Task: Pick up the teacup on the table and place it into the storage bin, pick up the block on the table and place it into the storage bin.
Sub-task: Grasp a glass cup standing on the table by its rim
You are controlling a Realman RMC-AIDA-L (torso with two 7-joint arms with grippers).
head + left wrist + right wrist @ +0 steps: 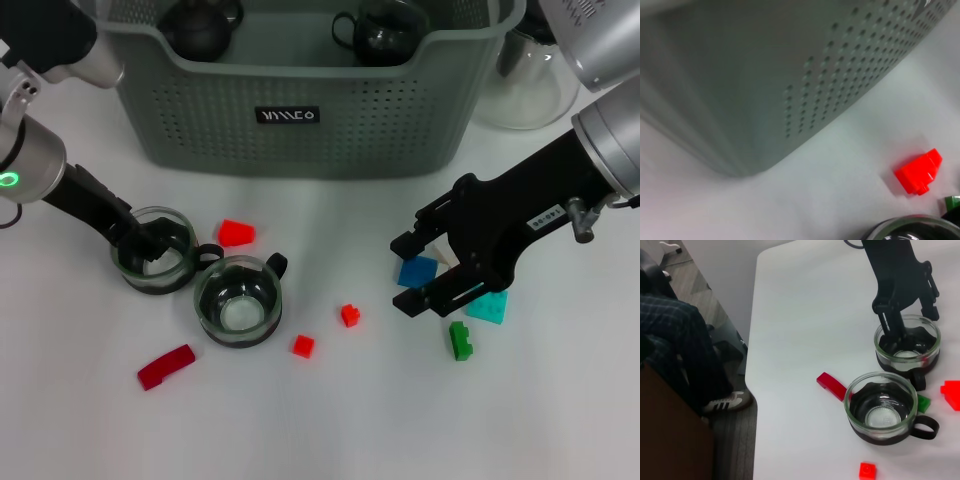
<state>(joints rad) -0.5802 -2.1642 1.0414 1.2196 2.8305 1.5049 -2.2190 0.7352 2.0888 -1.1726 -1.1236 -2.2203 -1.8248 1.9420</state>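
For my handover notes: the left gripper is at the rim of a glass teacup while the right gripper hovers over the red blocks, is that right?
Not quite: the right gripper hovers over the blue block and teal block, not red ones, as the head view shows. The left gripper is indeed at the teacup rim.

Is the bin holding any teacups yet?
Yes: the head view shows two dark teacups already sitting inside the storage bin.

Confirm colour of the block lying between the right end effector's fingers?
Blue block, clearest in the head view.
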